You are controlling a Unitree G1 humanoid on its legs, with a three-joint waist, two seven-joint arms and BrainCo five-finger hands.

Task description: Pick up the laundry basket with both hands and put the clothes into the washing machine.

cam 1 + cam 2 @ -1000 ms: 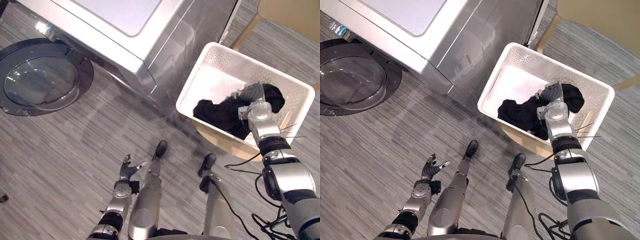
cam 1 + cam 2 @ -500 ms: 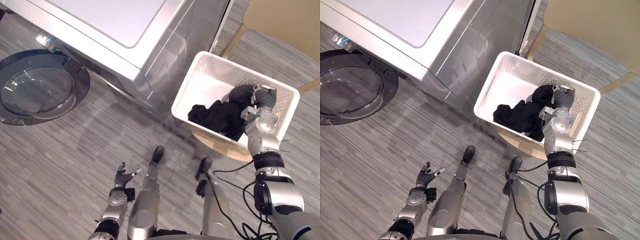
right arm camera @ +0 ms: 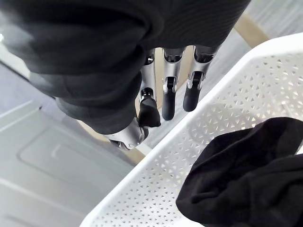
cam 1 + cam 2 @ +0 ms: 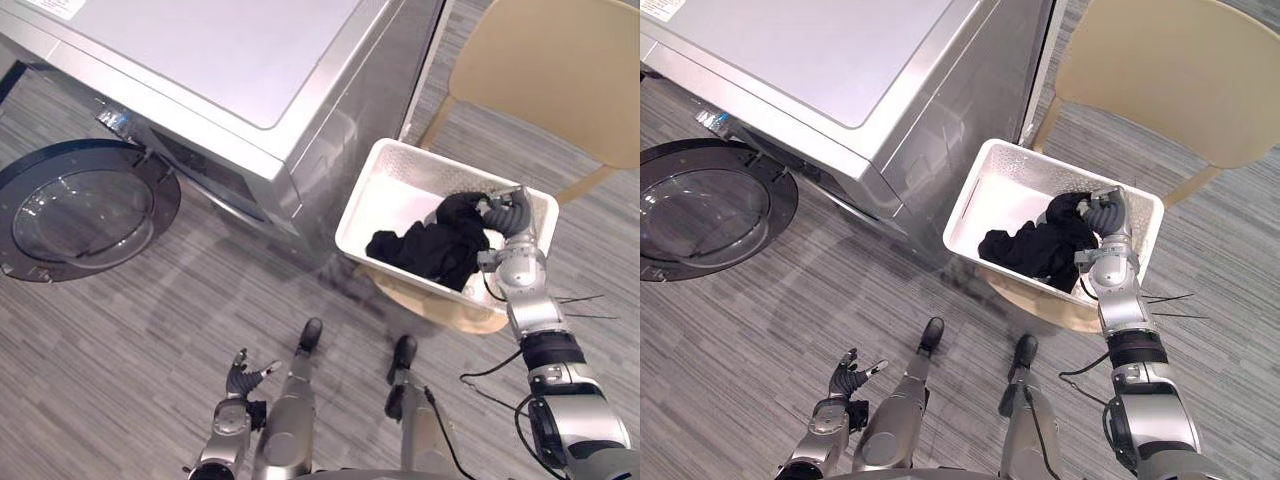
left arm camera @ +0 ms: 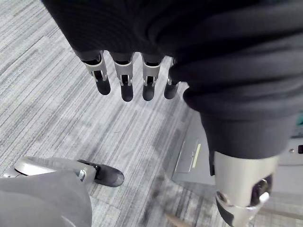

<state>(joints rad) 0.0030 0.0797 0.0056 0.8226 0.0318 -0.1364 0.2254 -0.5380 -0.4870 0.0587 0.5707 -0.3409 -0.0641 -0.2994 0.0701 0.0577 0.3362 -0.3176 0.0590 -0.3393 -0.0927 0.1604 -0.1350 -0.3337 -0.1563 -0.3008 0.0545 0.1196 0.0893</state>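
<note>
Bright, even indoor light falls from above. The silver-grey washing machine (image 4: 230, 60) has a soft pale sheen on its flat top, and its round glass door (image 4: 85, 215) carries faint reflections. A soft shadow darkens the grey striped floor (image 4: 120, 340) beside the white perforated plastic basket (image 4: 410, 190).

Black crumpled cloth (image 4: 425, 252) is being shown at centre right inside a white perforated plastic basket (image 4: 385, 190); a grey streaked floor (image 4: 120, 330) is being seen beside a silver metal washing machine (image 4: 220, 50).

The left hand (image 5: 142, 28) holds fingers (image 5: 124, 80) straight above floor (image 5: 52, 109).
</note>
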